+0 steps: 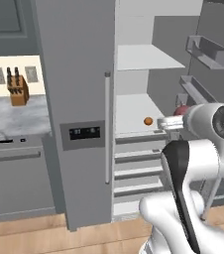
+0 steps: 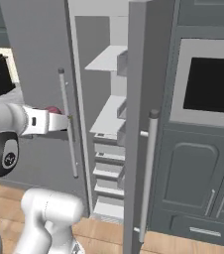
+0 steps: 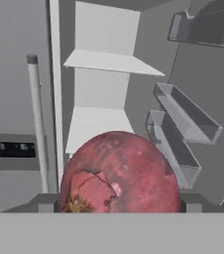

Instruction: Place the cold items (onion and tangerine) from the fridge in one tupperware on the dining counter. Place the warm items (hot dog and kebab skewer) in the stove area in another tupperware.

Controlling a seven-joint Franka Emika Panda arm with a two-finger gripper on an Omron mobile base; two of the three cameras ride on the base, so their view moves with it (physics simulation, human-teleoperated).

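Nearest to us, in the hand view, we see the onion (image 3: 120,173), big, round and dark red, with a smooth, slightly spotted skin and a torn patch with a dry brownish root end at its lower left. It sits between the fingers of the gripper (image 3: 120,206), whose jaws stand wide apart and are clamped on its two sides. In the left base view the onion (image 1: 181,110) shows as a small red shape just past the white wrist, in front of the open fridge (image 1: 79,99).

The fridge is a tall grey box with flat matt doors and a long, thin vertical handle (image 1: 107,128). Its left door carries a dark rectangular panel (image 1: 83,132). Inside, the shelves (image 1: 143,58) are plain white flat plates, and the open right door has grey box-like bins (image 1: 208,51).

On the middle shelf, farther in, lies the tangerine (image 1: 148,121), a small orange ball.

Far to the left, a brown wooden knife block (image 1: 18,89) stands on a marbled grey counter (image 1: 20,116).
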